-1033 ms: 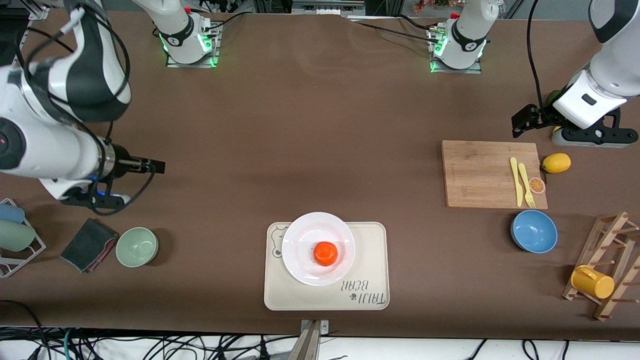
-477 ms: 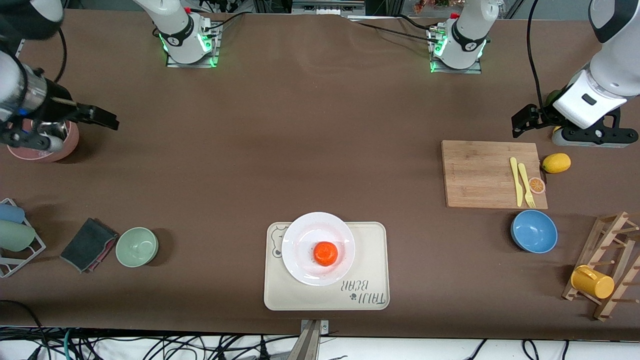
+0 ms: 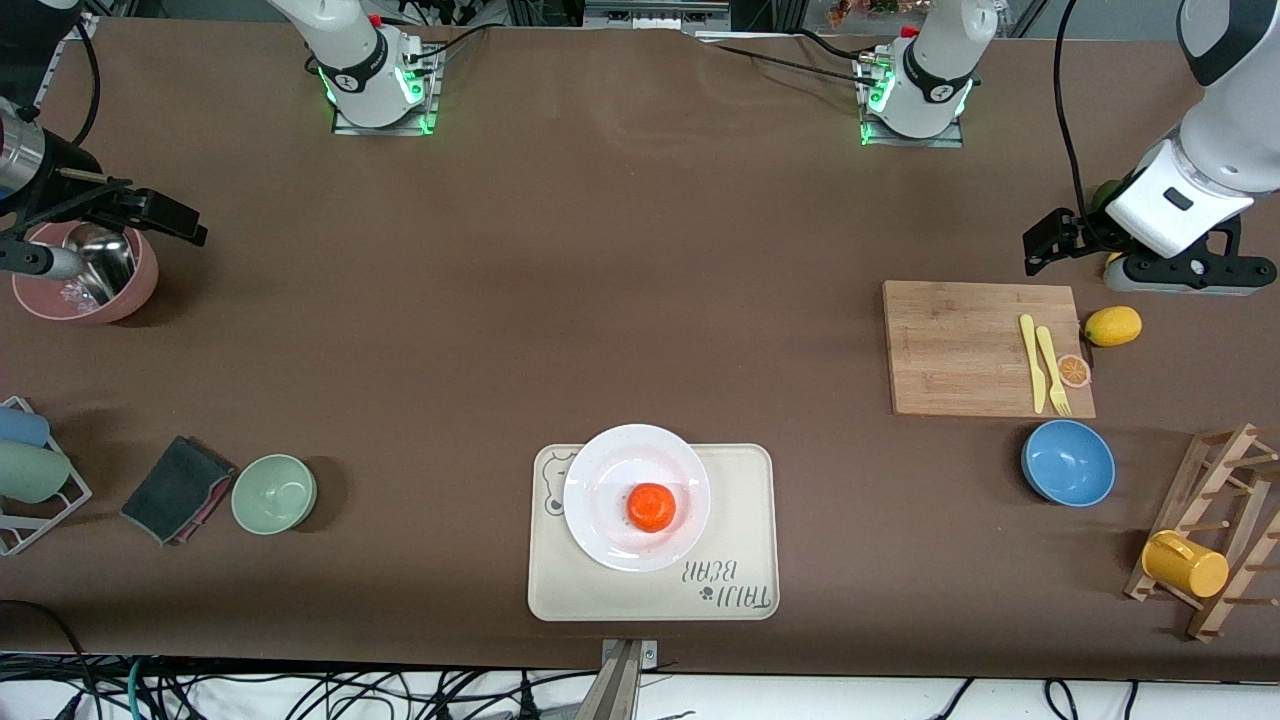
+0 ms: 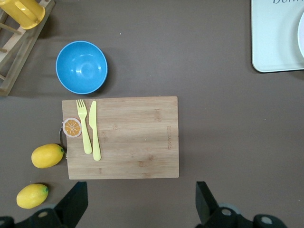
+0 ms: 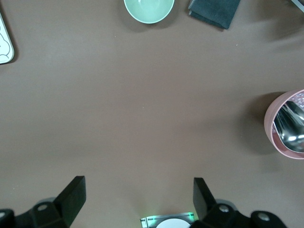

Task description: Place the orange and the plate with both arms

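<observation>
One orange [image 3: 651, 507] sits round, without a long axis, near the plate's [image 3: 600, 470] centre; left claw [image 4: 137, 202] and right claw [image 5: 137, 199] spread, empty, above the worktop [image 3: 620, 250].

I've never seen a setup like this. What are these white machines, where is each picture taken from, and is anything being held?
They are two robot arms at a brown table. The big picture looks down from across the table; the two small ones come from cameras on each arm's wrist. The left claw hangs open over the table by a wooden cutting board; the right claw hangs open beside a pink bowl. Neither holds anything. The small round orange sits on the glossy white plate, which rests on a beige tray.
</observation>
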Controlling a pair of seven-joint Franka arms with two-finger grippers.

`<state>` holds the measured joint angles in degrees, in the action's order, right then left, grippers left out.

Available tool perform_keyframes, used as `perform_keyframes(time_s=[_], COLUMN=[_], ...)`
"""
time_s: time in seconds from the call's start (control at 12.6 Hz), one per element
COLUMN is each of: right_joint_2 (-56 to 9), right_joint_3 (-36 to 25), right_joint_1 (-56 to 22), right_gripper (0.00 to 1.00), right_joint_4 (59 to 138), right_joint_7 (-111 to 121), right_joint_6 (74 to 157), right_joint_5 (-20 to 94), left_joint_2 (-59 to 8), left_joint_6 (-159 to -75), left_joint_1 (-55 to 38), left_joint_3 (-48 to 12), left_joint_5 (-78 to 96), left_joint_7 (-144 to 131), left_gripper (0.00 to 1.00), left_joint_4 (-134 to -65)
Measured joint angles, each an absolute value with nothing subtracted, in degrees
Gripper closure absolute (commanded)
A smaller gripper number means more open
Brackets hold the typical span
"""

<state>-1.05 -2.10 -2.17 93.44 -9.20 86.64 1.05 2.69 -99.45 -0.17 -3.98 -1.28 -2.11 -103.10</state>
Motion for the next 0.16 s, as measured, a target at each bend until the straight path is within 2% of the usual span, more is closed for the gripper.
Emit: perform_keyframes(time_s=[0.16], right_joint_2=[-1.05], right_joint_3=[-2.10], right_joint_1=[-2.15], right_gripper=[0.00], right_joint_4=[93.65], right_joint_7=[-9.20], right_joint_6=[87.08], right_joint_5=[1.05], left_joint_2=[2.69], left_joint_6=[-99.45], left_joint_1=[-0.17], left_joint_3=[-3.98], left_joint_5=[-1.28], left_joint_7=[-2.11], left_gripper=[0.00], left_joint_4=[-103.09])
